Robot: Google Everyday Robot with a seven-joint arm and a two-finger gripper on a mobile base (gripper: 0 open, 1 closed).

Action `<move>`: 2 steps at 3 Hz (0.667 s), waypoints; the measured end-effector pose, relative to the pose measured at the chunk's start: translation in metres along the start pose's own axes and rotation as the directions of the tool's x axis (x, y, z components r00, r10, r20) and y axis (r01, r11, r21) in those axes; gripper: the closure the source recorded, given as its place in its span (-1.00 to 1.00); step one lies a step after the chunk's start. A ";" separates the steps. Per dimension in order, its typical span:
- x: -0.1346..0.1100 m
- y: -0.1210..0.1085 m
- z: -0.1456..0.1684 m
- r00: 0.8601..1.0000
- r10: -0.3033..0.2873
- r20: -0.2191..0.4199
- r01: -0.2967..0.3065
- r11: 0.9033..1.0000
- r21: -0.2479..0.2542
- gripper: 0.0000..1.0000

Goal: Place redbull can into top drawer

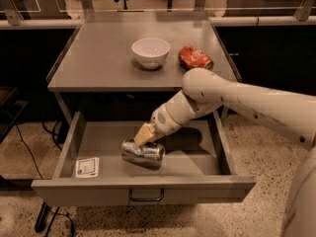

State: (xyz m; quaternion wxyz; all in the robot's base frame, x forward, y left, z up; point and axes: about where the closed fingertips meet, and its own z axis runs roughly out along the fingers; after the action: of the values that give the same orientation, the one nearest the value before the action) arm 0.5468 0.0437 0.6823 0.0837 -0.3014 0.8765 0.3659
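Note:
The redbull can (144,154), a slim shiny silver can, lies on its side inside the open top drawer (197,154), left of the middle and low over the grey floor. My gripper (144,135) reaches down into the drawer from the right on the white arm. It sits on the can's upper left side and is shut on it. The drawer's dark curved handle (146,197) is at the front, and a small white sticker (87,167) lies on the floor at the front left.
On the grey table top (98,63) above the drawer stand a white bowl (150,52) and a dented orange-red can (195,58) lying on its side. My white arm (237,100) crosses the drawer's right side. Speckled floor surrounds the cabinet.

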 end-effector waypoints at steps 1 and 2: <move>0.010 -0.002 -0.001 1.000 0.016 0.000 -0.016 1.000 0.014 1.00; 0.013 -0.006 0.000 1.000 0.020 0.001 -0.020 1.000 0.023 1.00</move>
State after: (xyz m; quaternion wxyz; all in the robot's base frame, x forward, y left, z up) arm 0.5397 0.0345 0.6741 0.0840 -0.2914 0.8836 0.3567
